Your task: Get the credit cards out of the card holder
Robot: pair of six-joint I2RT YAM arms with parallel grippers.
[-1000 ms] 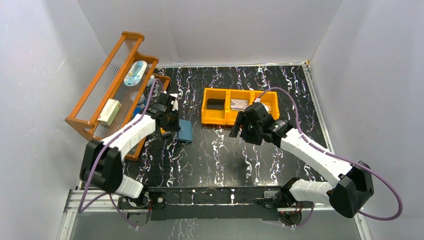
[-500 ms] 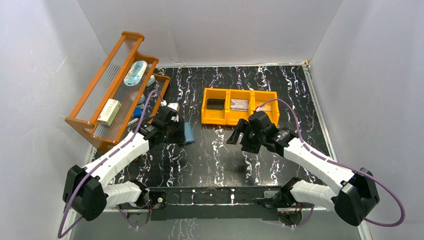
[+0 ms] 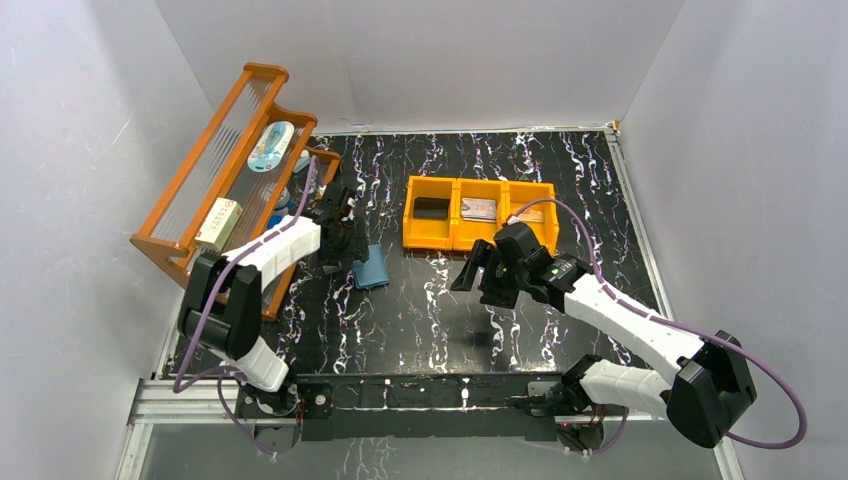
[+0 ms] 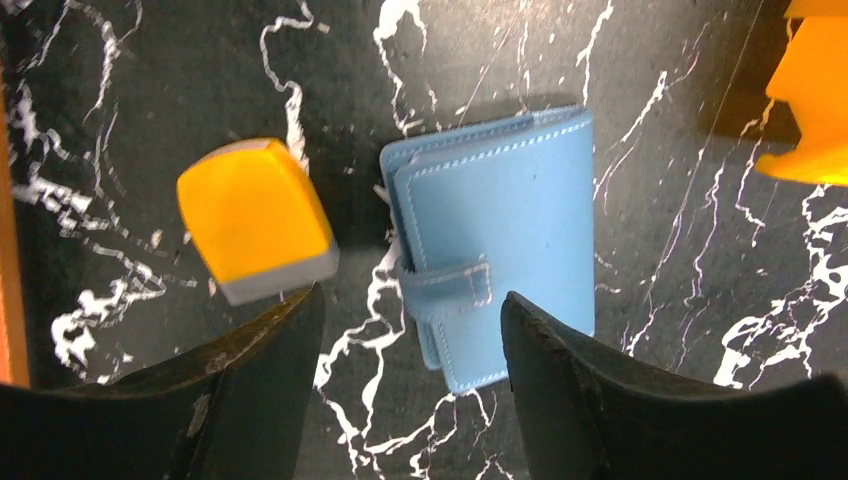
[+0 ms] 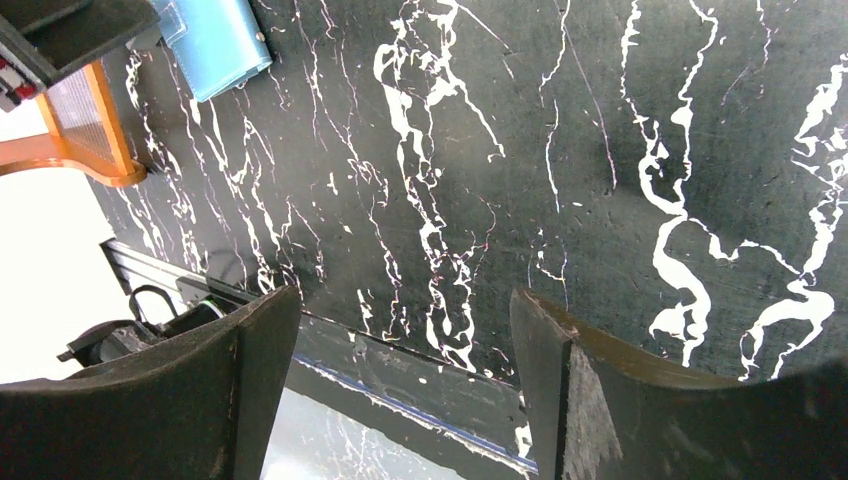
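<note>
From above, the wallet (image 3: pixel 372 268) is only a small teal-blue patch on the table (image 3: pixel 430 320). It lies between the wooden rack (image 3: pixel 215 190) and the orange bin (image 3: pixel 455 243), partly under the left hand (image 3: pixel 345 240).

The left wrist view shows far more. The wallet lies flat and shut, made of smooth leather-like material with pale stitching along its edges, rounded corners and a short tab strapped across its left edge. Just to its left, but not touching it, sits a rounded yellow-orange block (image 4: pixel 255 215) with a pale grey lower edge. This block is hidden under the arm in the overhead view. The left hand's two dark, scuffed fingers are spread wide and hold nothing. The tab side of the wallet shows in the gap between them.

The right hand (image 3: pixel 478 272) hangs over bare table in front of the bin, well apart from the wallet. Its own camera shows its fingers spread with nothing between them. That view also shows glossy black table with white marble veins, and the wallet's corner at the top left beside the rack's foot.

Only the overhead view looks into the bin's three compartments. The left one holds something flat and dark, and the middle one something flat and greyish, both too small to identify.
</note>
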